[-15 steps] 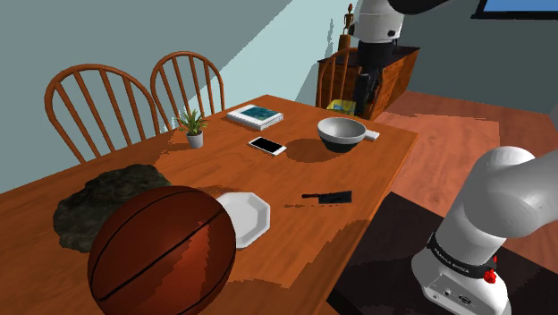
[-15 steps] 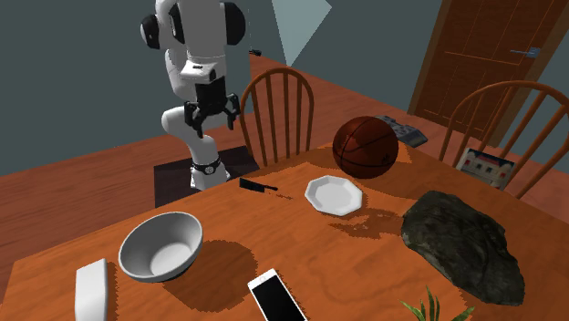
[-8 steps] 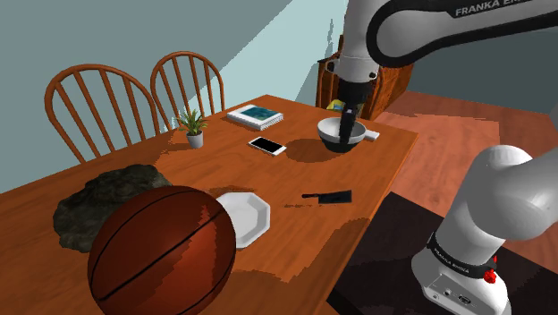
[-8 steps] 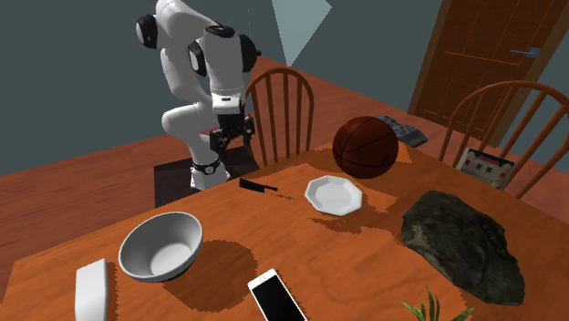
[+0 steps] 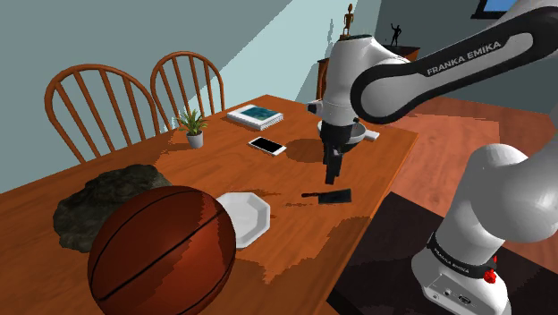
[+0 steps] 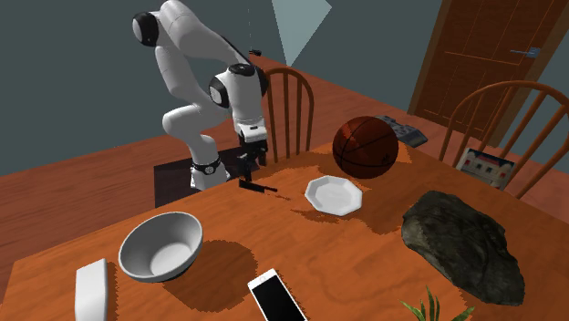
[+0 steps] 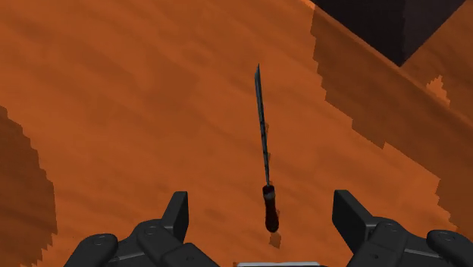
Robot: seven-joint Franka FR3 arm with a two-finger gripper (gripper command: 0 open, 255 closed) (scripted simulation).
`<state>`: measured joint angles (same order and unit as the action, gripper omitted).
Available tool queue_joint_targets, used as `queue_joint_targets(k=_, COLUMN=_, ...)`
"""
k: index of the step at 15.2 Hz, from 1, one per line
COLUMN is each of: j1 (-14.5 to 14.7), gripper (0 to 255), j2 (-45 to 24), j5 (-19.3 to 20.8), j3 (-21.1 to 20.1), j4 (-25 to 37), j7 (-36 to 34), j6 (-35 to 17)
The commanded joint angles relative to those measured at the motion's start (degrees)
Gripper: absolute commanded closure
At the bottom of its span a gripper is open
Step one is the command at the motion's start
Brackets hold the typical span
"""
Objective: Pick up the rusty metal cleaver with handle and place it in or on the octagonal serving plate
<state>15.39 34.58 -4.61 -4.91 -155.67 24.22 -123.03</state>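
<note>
The arm bends down over the table, gripper pointing down, its fingers spread wide and empty. In the shoulder view the white octagonal plate sits left, the cleaver right of it, on its blade's edge just under the gripper. The wrist view shows its reddish handle between the fingers, touching neither.

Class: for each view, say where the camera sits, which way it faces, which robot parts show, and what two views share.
Shoulder view: beside the stand, looking across the table; arm and gripper show.
Second exterior view: across the table, facing the whole arm.
Wrist view: on the gripper, looking down at the cleaver; open fingers show.
Shared: both exterior views show the white plate.
</note>
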Motion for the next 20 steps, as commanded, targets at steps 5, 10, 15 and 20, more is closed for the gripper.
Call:
queue_joint_targets(k=5, j1=3.29, gripper=0, j2=-5.68, j5=-1.73, j3=-0.59, j4=-3.75, j7=4.27, j6=-10.28)
queue_joint_targets(k=10, j1=3.42, gripper=0, j2=-9.26, j5=-2.04, j3=-0.89, j4=-5.41, j7=4.37, j6=-15.53)
queue_joint_targets(k=15, j1=3.44, gripper=0, j2=-9.71, j5=-2.08, j3=-0.92, j4=-5.58, j7=4.38, j6=-16.14)
queue_joint_targets(k=20, j1=3.44, gripper=255, j2=-9.72, j5=-2.08, j3=-0.92, j4=-5.58, j7=4.38, j6=-16.15)
